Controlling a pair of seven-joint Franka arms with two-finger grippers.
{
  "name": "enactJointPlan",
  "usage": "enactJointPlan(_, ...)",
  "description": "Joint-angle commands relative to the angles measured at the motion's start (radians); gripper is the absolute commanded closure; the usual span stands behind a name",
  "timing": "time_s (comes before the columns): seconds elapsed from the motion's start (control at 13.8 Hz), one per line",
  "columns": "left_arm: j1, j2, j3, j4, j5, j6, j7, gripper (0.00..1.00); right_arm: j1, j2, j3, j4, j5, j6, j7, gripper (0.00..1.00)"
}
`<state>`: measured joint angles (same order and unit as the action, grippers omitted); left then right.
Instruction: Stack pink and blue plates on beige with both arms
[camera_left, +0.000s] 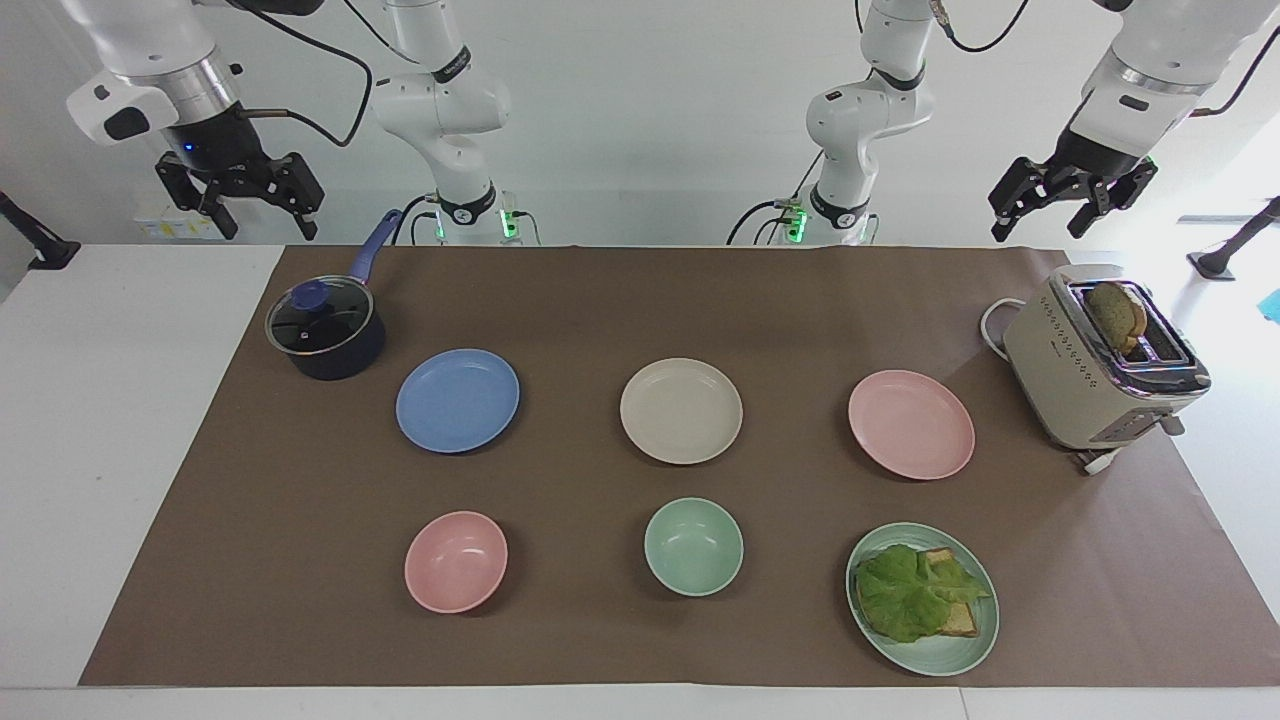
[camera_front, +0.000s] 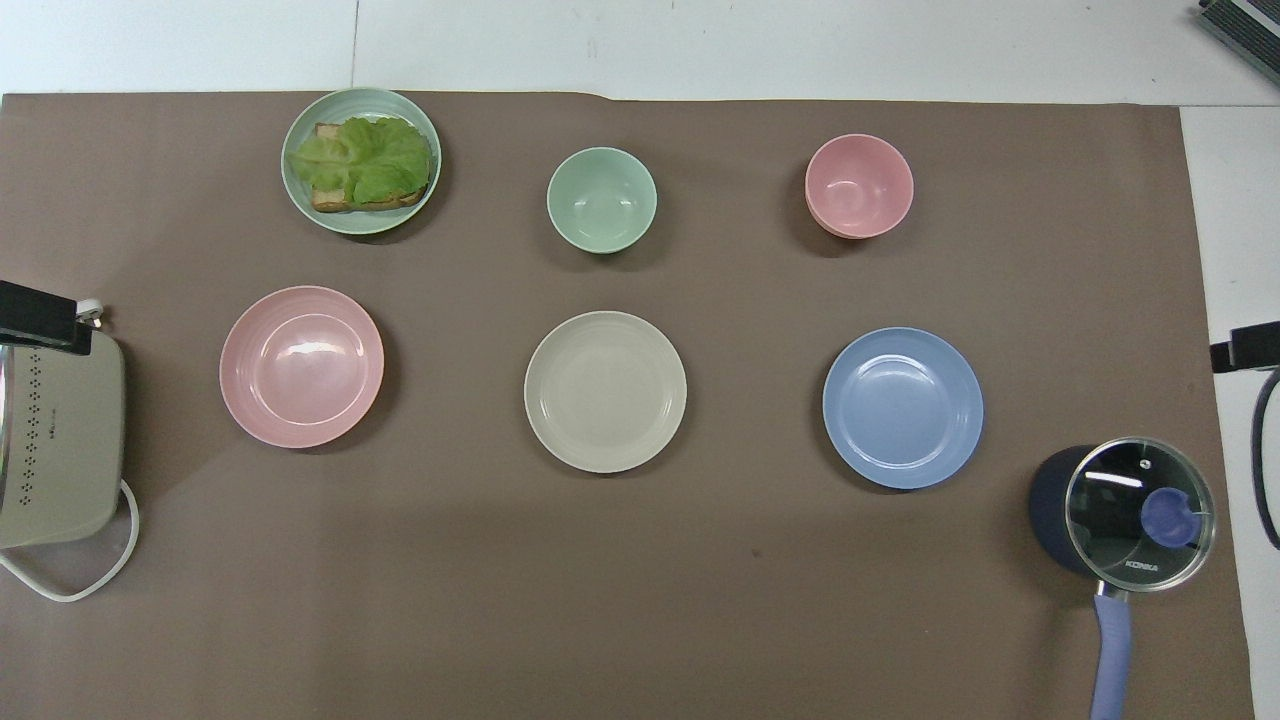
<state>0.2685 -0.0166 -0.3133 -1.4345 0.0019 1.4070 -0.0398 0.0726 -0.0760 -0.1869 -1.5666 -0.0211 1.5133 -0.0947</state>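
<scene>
Cream-beige and matte, the beige plate (camera_left: 681, 411) (camera_front: 605, 391) lies flat at the middle of the brown mat (camera_left: 640, 640) (camera_front: 640, 600), with nothing on it. The pink plate (camera_left: 911, 424) (camera_front: 301, 366) lies beside it toward the left arm's end, the blue plate (camera_left: 457, 400) (camera_front: 902, 407) beside it toward the right arm's end; the three sit in a row, well apart from one another, none stacked.

The left gripper (camera_left: 1072, 205) hangs raised with its fingers apart and empty, over the table edge by the toaster (camera_left: 1100, 365) (camera_front: 55, 440), well away from the pink plate. The toaster, with a slice of bread (camera_left: 1117, 315) standing in its slot, sits between that gripper and the pink plate. The right gripper (camera_left: 240, 205) hangs raised too, fingers spread and holding nothing, above the mat's corner near the lidded saucepan (camera_left: 325, 335) (camera_front: 1125, 515). The saucepan stands between this gripper and the blue plate, just beside the plate's rim.

Farther from the robots than the three plates runs a second row: a pink bowl (camera_left: 456, 561) (camera_front: 859, 186), a green bowl (camera_left: 693, 546) (camera_front: 601, 199), and a green plate (camera_left: 975, 640) (camera_front: 300, 190) carrying toast under a lettuce leaf (camera_left: 915, 592) (camera_front: 362, 160).
</scene>
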Motion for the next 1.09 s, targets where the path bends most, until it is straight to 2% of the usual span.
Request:
enactJointPlan(0.0,-0.002,-0.029,0.007,-0.038,-0.013,0.020,0.018,0.00,-0.002,-0.002,0.004,0.000,0.003,0.002,0.015,0.00)
enactJointPlan(0.22,0.011,-0.034,0.005,-0.055,-0.014,0.029,0.003,0.00,-0.002,-0.002,0.004,0.000,0.003,0.002,0.015,0.00)
enactJointPlan(0.36,0.015,-0.046,0.011,-0.151,-0.014,0.062,0.001,0.00,-0.002,-0.002,0.004,0.000,0.003,0.002,0.015,0.00)
enactJointPlan(0.73,0.035,-0.045,0.013,-0.495,-0.013,0.390,0.006,0.00,-0.002,-0.002,0.004,0.000,0.001,0.002,0.015,0.00)
enactJointPlan(0.94,0.073,-0.016,0.013,-0.581,-0.013,0.521,0.015,0.00,-0.002,-0.002,0.004,0.000,0.003,0.002,0.015,0.00)
enactJointPlan(1.02,0.077,0.021,0.013,-0.595,-0.013,0.553,0.017,0.00,-0.002,-0.002,0.004,0.000,0.001,0.002,0.015,0.00)
